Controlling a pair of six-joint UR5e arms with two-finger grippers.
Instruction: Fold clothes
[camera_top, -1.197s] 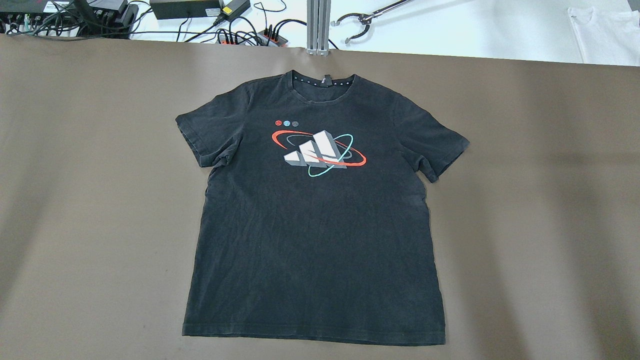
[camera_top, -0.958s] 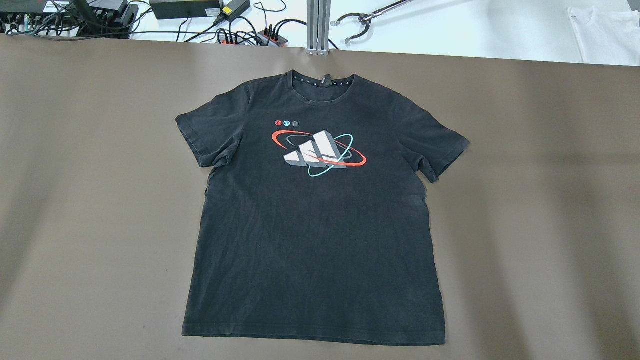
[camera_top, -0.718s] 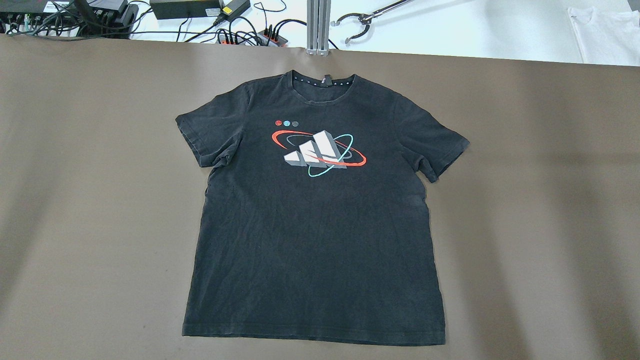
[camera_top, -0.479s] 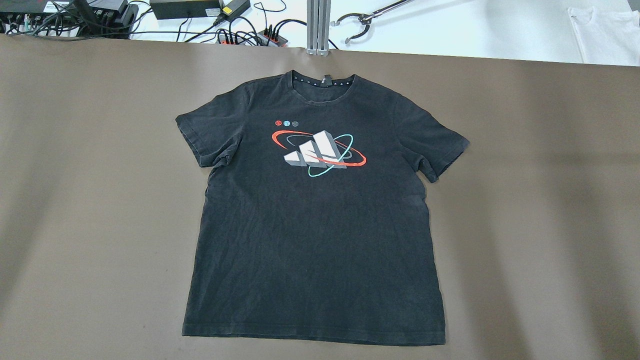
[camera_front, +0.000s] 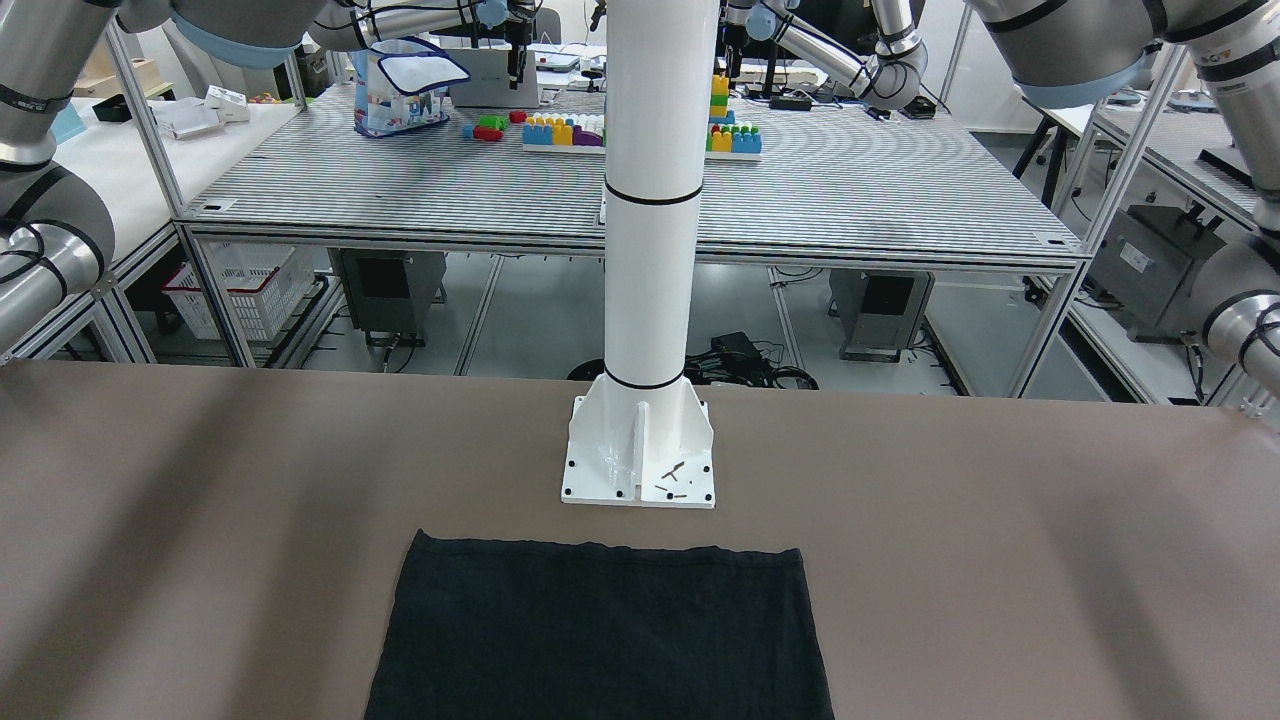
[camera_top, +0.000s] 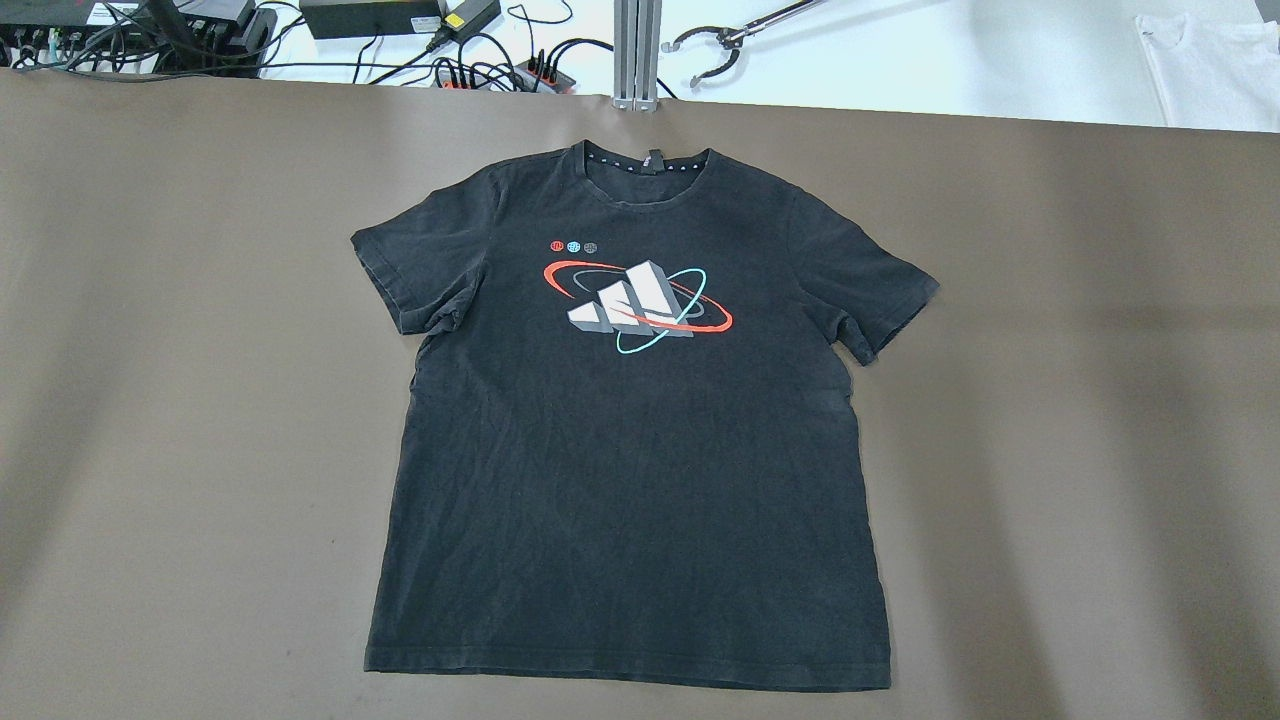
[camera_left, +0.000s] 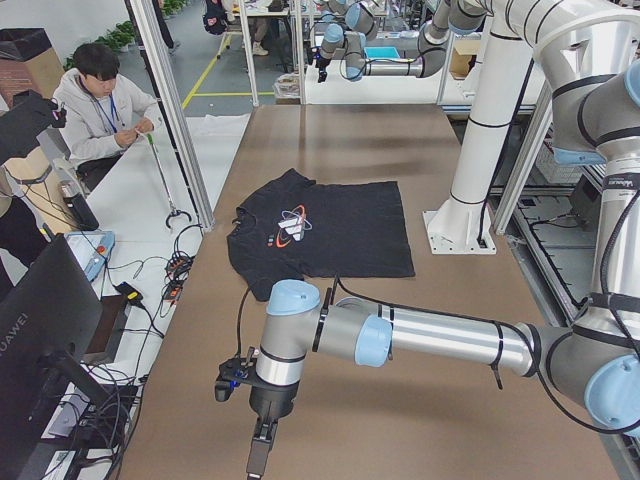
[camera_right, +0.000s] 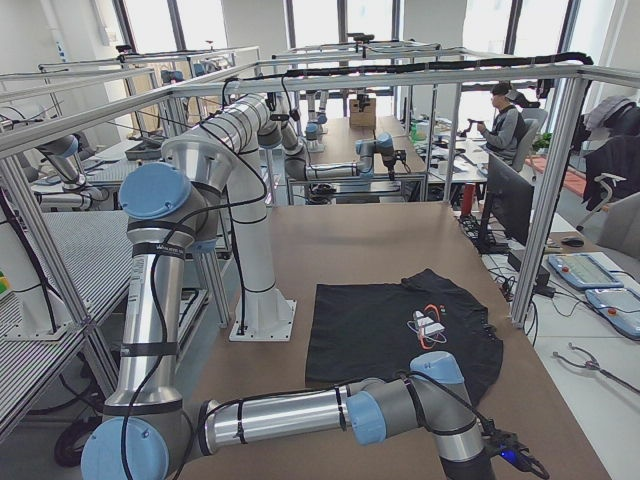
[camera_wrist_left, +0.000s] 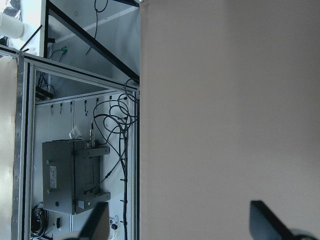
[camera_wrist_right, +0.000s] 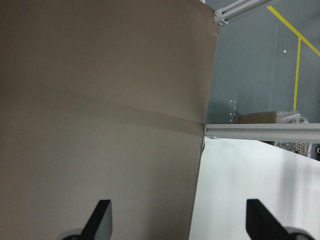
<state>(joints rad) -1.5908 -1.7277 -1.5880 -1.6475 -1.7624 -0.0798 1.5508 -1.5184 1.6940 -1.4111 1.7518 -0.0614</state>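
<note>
Brown desk (camera_top: 150, 400), shirt (camera_top: 630, 450) flat at centre, untouched.
Lies print-up, hem near the pillar (camera_front: 650, 200), collar toward the far edge; unmoved over the past second, so no fold begun. Both spread wide and empty: left gripper (camera_wrist_left: 182, 225) and right gripper (camera_wrist_right: 180, 225), hovering over opposite desk ends, well apart from the shirt. Probably about to reach in for a first grasp.

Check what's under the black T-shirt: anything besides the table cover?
The black T-shirt lies flat, print up, on the brown table cover, and only that cover shows around its edges. No bulge suggests anything beneath, but the surface under the fabric is hidden.
</note>
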